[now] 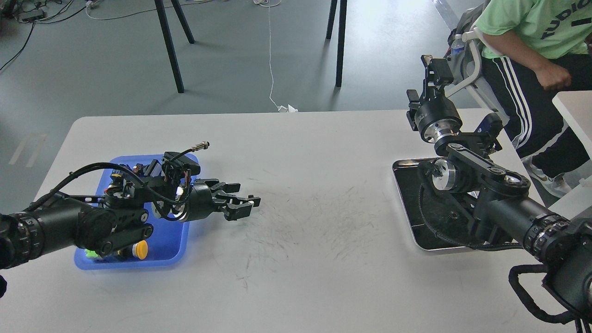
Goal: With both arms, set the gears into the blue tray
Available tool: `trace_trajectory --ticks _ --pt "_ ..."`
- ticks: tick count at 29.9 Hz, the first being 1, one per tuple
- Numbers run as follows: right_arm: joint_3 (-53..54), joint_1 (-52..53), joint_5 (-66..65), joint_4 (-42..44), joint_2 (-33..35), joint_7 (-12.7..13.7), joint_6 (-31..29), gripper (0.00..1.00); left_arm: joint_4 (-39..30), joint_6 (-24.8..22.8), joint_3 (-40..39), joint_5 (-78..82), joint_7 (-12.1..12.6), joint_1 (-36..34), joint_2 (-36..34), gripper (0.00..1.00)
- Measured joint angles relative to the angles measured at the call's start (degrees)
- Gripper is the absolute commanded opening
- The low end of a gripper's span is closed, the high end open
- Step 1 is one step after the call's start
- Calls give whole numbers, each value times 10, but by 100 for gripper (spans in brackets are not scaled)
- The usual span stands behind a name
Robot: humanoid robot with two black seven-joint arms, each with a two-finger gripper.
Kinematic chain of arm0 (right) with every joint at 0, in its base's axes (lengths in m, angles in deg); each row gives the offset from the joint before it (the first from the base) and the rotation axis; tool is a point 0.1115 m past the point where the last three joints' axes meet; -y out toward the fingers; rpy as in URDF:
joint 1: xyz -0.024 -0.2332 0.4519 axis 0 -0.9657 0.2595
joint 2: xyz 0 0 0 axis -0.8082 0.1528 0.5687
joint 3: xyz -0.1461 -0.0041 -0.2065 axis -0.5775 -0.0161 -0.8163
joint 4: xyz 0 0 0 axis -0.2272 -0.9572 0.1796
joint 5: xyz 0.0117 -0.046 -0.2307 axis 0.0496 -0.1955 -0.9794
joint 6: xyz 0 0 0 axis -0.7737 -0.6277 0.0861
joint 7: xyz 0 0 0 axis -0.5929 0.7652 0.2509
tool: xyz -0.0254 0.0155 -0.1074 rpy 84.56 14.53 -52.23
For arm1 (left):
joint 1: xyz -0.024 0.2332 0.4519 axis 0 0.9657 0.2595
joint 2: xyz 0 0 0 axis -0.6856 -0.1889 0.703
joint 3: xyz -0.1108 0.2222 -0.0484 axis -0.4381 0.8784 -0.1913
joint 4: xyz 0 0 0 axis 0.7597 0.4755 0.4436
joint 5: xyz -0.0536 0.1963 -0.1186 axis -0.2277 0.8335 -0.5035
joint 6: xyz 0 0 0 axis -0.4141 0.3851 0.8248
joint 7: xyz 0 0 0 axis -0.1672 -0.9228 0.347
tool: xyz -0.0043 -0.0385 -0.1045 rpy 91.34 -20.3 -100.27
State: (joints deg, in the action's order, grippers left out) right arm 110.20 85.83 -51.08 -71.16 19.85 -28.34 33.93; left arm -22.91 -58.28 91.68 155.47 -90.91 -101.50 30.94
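The blue tray [164,245] lies at the table's left, partly under my left arm. My left gripper [247,207] reaches past the tray's right rim, low over the bare table, fingers slightly apart with nothing seen between them. A tiny dark round piece that looks like a gear [453,214] rests on the black inside of the silver tray [403,203] at the right. My right arm crosses that tray. My right gripper [434,69] points up and away beyond the tray's far edge, too dark to read.
Coloured push-button switches lie in the blue tray, a yellow one [141,249] and a green one [91,253] at its front. A seated person [532,32] is at the far right, beside a white side table [576,108]. Chair legs stand behind the table.
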Motion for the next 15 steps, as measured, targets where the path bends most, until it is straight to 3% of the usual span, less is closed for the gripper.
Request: trace_trajectory --ticks 7,15 --pt "0 3 -1 2 0 0 0 96 -3 23 0 27 0 -3 -10 79" --pt "-2 4 -2 5 0 0 -1 96 -77 71 -5 35 0 -3 -46 79"
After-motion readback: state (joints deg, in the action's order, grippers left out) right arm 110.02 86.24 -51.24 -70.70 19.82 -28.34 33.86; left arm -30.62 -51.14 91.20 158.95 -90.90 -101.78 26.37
